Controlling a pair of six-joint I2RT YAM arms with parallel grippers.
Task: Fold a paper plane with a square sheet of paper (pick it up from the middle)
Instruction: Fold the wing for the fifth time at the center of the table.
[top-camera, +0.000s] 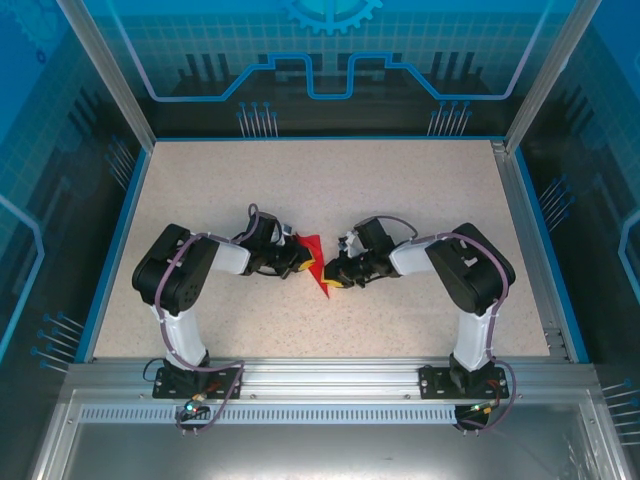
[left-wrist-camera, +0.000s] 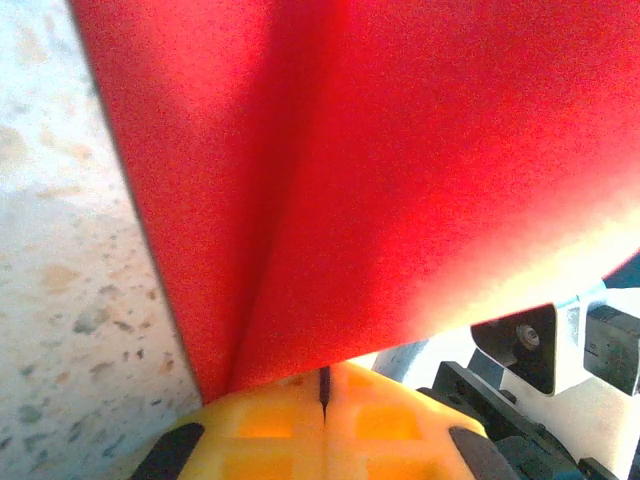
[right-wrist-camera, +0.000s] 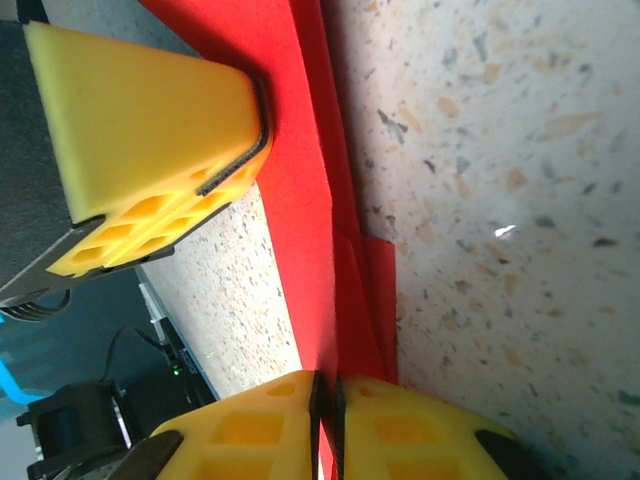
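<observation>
The square sheet of paper (top-camera: 314, 250) is bright red and folded into a narrow pointed shape with a centre crease, its tip toward the near edge. It lies at the middle of the speckled table (top-camera: 400, 190), between both grippers. My left gripper (top-camera: 297, 262) comes in from the left, and its yellow jaws (left-wrist-camera: 325, 385) are shut with the red paper (left-wrist-camera: 380, 180) rising right out of them. My right gripper (top-camera: 337, 272) comes in from the right. Its jaws (right-wrist-camera: 327, 385) stand almost together with the folded layers of the paper (right-wrist-camera: 310, 200) between the pads. The left gripper's yellow finger (right-wrist-camera: 150, 130) rests against the paper's far part.
A blue rim (top-camera: 125, 210) and an aluminium rail (top-camera: 530, 240) bound the table, with a metal frame (top-camera: 320, 375) at the near edge where both arm bases are bolted. Bare tabletop stretches behind and to both sides of the grippers. The right arm's dark parts (left-wrist-camera: 530, 340) sit close to the right of the paper.
</observation>
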